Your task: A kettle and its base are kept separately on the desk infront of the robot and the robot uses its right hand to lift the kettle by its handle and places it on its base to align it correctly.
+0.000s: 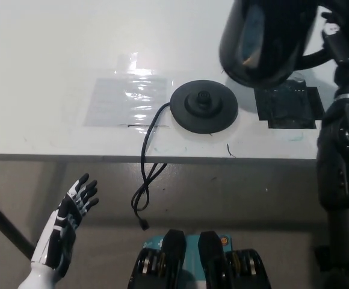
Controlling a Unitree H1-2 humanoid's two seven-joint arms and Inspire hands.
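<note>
The black kettle [265, 39] hangs in the air at the upper right, above the table and up-right of its base. My black right hand [337, 42] is shut on the kettle's handle at the right edge. The round black base [204, 106] lies flat on the white table [54, 60], with its cord [145, 174] trailing off the front edge. My white left hand [66, 226] rests open at the lower left, below the table edge.
A dark square patch [289, 107] marks the table right of the base, under the raised kettle. A shiny clear sheet [126, 99] lies left of the base. The table's front edge [162, 158] runs across the middle.
</note>
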